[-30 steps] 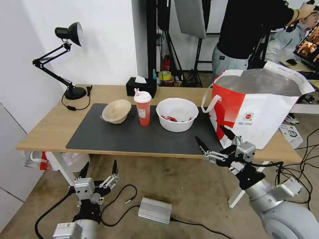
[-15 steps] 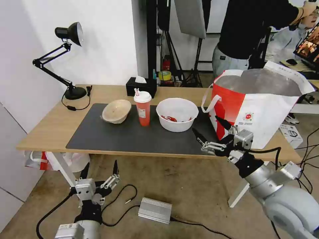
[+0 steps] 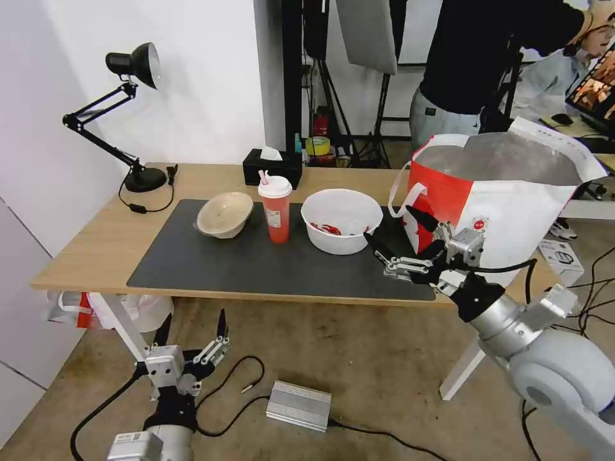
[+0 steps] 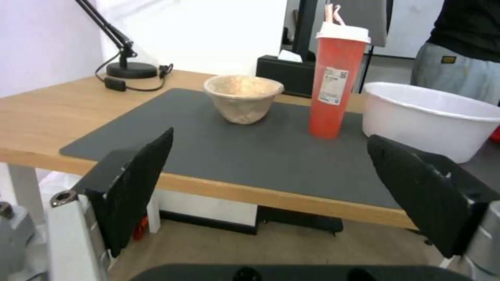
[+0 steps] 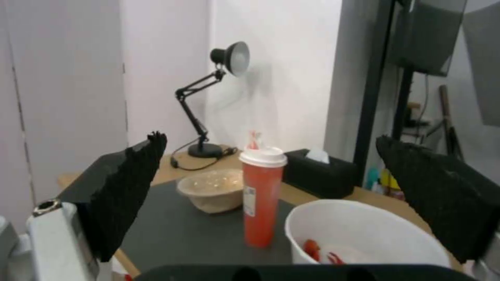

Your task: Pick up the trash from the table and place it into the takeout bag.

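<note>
Right gripper (image 3: 392, 234): yours, jaws spread, over table (image 3: 96, 246) front edge beside white bowl (image 3: 341, 221) | Left gripper (image 3: 191, 323): spread, empty, below table front edge.

From the head we look forward and down over the whole table (image 3: 102, 246). Our left wrist camera sits low before its near edge, looking across; our right wrist camera looks from above the mat's right end. All share the red drink cup (image 3: 276, 212) (image 4: 334, 86) (image 5: 260, 195).
</note>
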